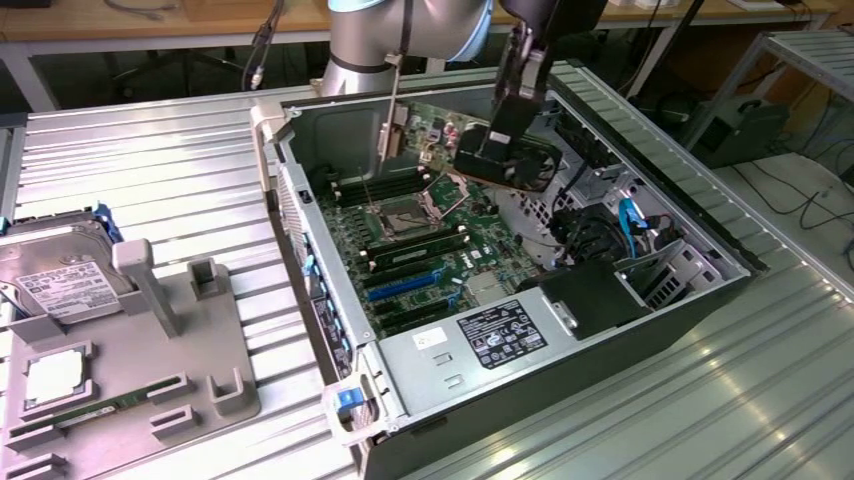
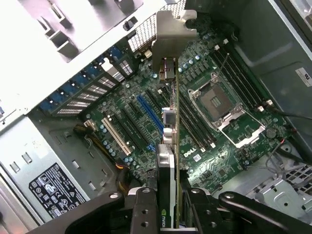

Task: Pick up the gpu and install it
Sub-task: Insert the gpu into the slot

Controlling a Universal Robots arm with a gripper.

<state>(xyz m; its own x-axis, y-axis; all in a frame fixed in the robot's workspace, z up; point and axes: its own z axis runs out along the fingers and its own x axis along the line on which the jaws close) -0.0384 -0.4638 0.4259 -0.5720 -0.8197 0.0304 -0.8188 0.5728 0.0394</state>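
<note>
I have the gripper pinching the gpu edge-on above the motherboard, mid-install; seating it probably calls for squaring it to the blue slot.

You have bright, even light from overhead in the exterior view. The ribbed metal table glares pale from 9 to 11 o'clock and again at 5 o'clock. Inside the open computer case it is dimmer, with the deepest shadow at 3 o'clock and more dark under the benches at 12 o'clock. In the wrist view, the surface outside the case is washed out to white. The gpu gleams on its metal bracket, and the motherboard is evenly lit.
</note>
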